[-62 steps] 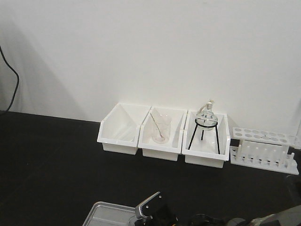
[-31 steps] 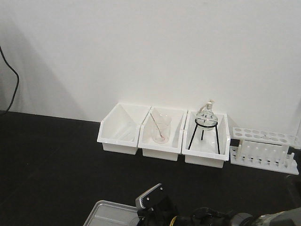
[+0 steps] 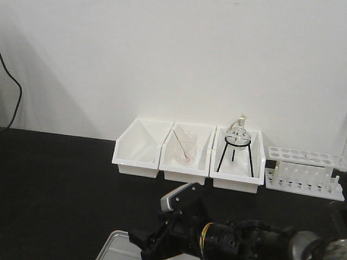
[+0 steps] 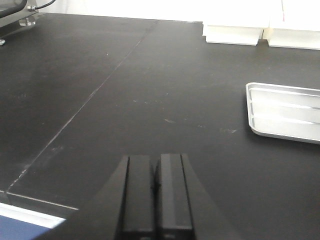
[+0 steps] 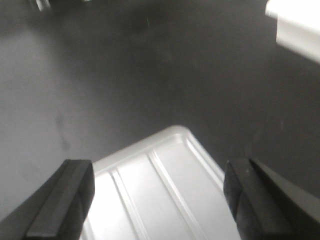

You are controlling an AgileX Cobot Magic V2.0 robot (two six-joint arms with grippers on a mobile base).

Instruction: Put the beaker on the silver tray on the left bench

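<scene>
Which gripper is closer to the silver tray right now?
Right. The right gripper hangs open directly over the silver tray; the left gripper, shut, sits off to the tray's side.

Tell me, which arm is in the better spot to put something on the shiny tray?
Probably the right. The right gripper hangs open directly over the silver tray. The left gripper is shut over bare left bench, with the tray off to one side. The beaker sits in the middle white bin.

No legible text, labels, brands or nos. anywhere I can see from my cams — bins, tray, bench all unmarked.
</scene>
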